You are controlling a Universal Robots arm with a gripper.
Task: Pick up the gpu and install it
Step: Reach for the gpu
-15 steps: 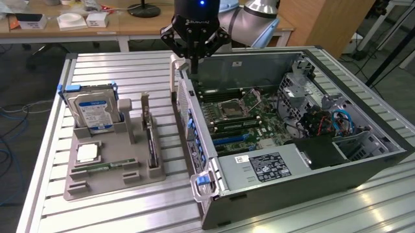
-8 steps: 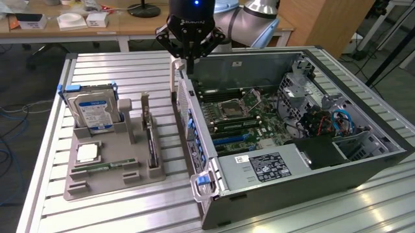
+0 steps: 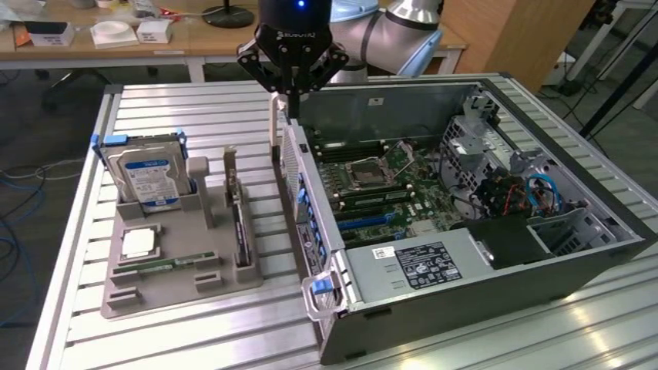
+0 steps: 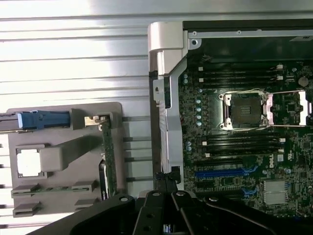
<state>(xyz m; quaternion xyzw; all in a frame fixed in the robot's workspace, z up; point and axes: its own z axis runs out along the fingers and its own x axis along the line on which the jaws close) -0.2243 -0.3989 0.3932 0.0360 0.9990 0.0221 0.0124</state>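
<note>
The gpu [image 3: 240, 225] stands on its edge in a slot of the grey holder [image 3: 175, 289], silver bracket at the far end. In the wrist view the gpu [image 4: 108, 157] is an edge-on thin green-and-dark strip. My gripper [image 3: 291, 102] hangs shut and empty above the far end of the open computer case's near wall [image 3: 308, 223], apart from the gpu. Its black fingertips [image 4: 166, 182] meet over that wall. The motherboard [image 3: 396, 193] lies open inside the case, and its blue slot [image 4: 225, 172] is uncovered.
The holder [image 4: 63, 147] also carries a silver hard drive [image 3: 147, 177] with a blue frame, a processor chip [image 3: 139, 242] and a green memory stick [image 3: 154, 266]. The case's power supply [image 3: 427, 266] sits at its near end. A wooden desk [image 3: 123, 38] stands behind the slatted metal table [image 3: 185, 108].
</note>
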